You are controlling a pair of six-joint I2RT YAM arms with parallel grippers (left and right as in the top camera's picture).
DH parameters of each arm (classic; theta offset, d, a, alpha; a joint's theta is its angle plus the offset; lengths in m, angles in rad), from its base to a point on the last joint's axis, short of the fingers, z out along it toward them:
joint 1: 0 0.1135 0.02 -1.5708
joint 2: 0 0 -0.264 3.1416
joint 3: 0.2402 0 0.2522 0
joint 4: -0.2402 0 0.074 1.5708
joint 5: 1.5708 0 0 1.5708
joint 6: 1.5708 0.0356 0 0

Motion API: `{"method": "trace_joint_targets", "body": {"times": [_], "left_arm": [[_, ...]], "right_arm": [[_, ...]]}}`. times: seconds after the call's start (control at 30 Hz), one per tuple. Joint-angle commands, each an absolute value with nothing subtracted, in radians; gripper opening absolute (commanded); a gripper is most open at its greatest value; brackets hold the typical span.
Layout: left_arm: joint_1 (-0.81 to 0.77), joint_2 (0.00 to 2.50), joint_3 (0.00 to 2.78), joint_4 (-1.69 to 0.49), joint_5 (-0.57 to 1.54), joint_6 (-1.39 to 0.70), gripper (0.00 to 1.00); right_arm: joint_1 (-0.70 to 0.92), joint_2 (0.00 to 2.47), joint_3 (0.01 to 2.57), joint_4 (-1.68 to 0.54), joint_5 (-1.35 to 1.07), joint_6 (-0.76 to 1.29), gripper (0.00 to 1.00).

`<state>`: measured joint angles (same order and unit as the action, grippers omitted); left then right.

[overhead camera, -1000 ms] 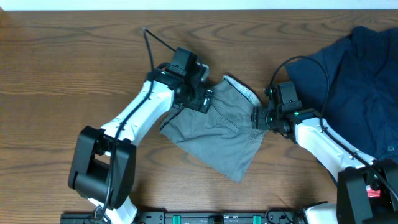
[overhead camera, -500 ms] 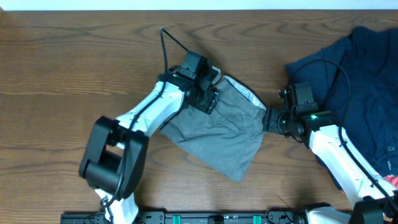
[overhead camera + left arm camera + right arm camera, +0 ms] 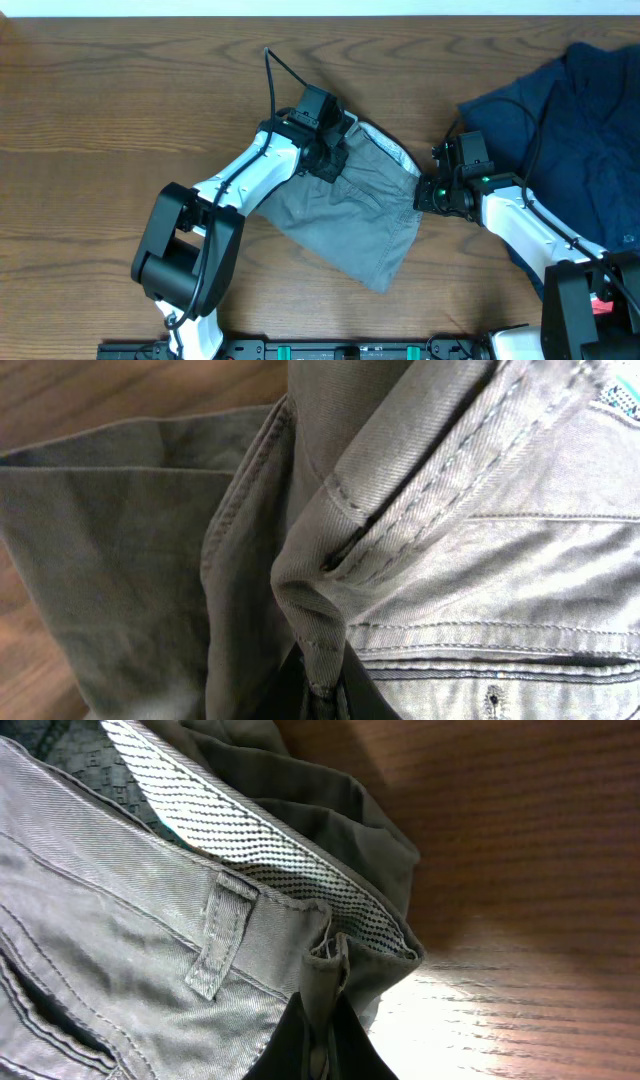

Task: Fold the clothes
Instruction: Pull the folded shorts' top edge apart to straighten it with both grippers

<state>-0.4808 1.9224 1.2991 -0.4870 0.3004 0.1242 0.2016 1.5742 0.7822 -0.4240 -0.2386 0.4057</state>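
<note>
Grey woven shorts (image 3: 345,218) lie crumpled on the wooden table (image 3: 110,110), with the pale speckled inner waistband (image 3: 265,860) turned up at the far edge. My left gripper (image 3: 330,158) is shut on a pinched fold of the shorts (image 3: 318,630) near their upper left corner. At the right end of the waistband my right gripper (image 3: 425,192) is shut on the waistband's edge (image 3: 325,982). The dark fingers (image 3: 290,1045) press a narrow ridge of cloth between them. A navy blue garment (image 3: 570,130) is heaped at the right of the table.
The left arm's black cable (image 3: 278,75) loops over the wood behind the shorts. The right arm's cable (image 3: 540,120) arches over the navy garment. A white strip (image 3: 320,8) runs along the table's far edge. The arms' bases (image 3: 360,350) stand at the near edge.
Both grippers have closed on the shorts' waistband over the last second. The left gripper moved right and a little nearer onto the top left corner. The right gripper shifted back left to the waistband's right end.
</note>
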Motion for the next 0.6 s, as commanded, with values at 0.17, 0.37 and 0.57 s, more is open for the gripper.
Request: {"method": "trace_joint_targets", "body": {"times": [0.17,0.37,0.57], "left_arm": [[-0.477,1.707,1.298,-0.554,0.303,0.089,0.06],[-0.473,1.634,1.298,-0.627,0.253,-0.004,0.06],[-0.466,1.634,1.278,-0.677,-0.012,-0.205,0.06]], "right_arm": [[0.185,1.402,0.847,-0.422,-0.294,0.376,0.01],[0.209,1.361,0.871,-0.410,-0.348,0.325,0.01],[0.231,1.376,0.871,-0.371,-0.339,0.274,0.01]]}}
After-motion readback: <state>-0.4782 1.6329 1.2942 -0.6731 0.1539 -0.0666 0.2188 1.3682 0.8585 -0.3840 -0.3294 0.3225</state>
